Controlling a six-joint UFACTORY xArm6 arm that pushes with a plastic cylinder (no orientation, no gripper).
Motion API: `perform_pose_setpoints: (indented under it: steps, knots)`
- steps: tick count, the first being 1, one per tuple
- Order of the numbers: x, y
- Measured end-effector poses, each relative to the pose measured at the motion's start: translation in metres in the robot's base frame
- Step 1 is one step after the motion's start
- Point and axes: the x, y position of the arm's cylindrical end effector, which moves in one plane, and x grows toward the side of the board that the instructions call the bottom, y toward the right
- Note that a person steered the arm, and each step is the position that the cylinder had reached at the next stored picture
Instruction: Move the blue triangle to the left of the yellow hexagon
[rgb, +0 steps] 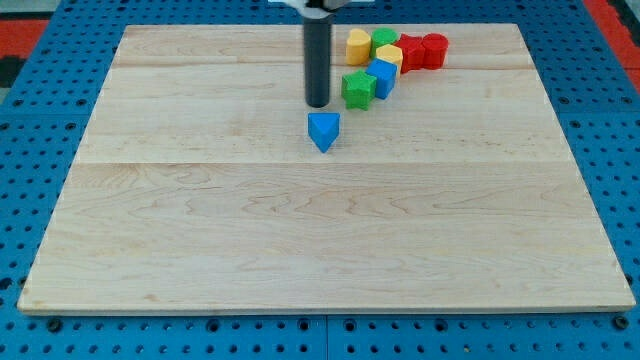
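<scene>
The blue triangle (323, 131) lies on the wooden board (300, 230), left of and below the cluster of blocks at the view's top. My tip (318, 104) stands just above the triangle, close to its upper edge; I cannot tell whether it touches. The yellow heart (357, 46) sits at the cluster's left end near the board's top edge. The yellow hexagon (389, 54) lies to its right.
The cluster also holds a green star-like block (359, 88), a blue block (383, 76), a green block (385, 39) and two red blocks (410, 52) (434, 49). Blue pegboard (40, 150) surrounds the board.
</scene>
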Motion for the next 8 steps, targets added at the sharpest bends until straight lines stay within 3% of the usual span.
perform_pose_setpoints:
  steps: [1,2,3,4,8]
  knots:
    - [0.049,-0.026]
    - [0.082,-0.009]
    - [0.071,0.039]
    - [0.052,0.043]
    - [-0.006,0.012]
